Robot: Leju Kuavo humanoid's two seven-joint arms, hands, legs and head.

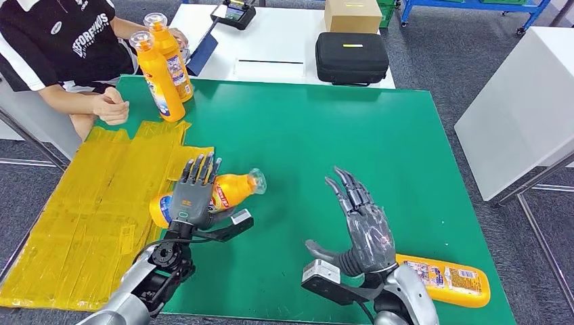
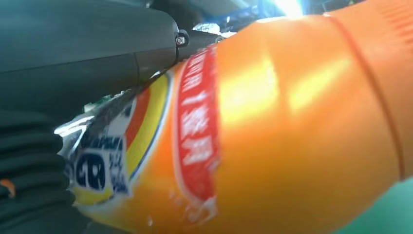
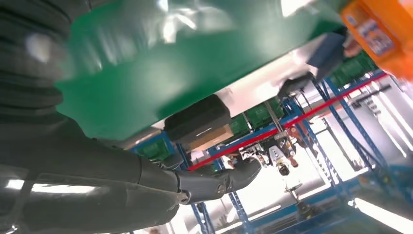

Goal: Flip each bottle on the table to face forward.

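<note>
Two orange plastic bottles with clear caps [image 1: 162, 64] already stand upright at the far left of the green table mat [image 1: 325, 135], beside a seated person. My left hand [image 1: 195, 193] is open over a third orange bottle [image 1: 233, 188], lying on its side near the middle-left; I judge its flip is under way. A flat orange bottle [image 1: 450, 279] lies at the near right, untouched. My right hand [image 1: 359, 217] hovers with fingers spread, holding nothing. The label's red band carries white writing, too blurred to read.
</note>
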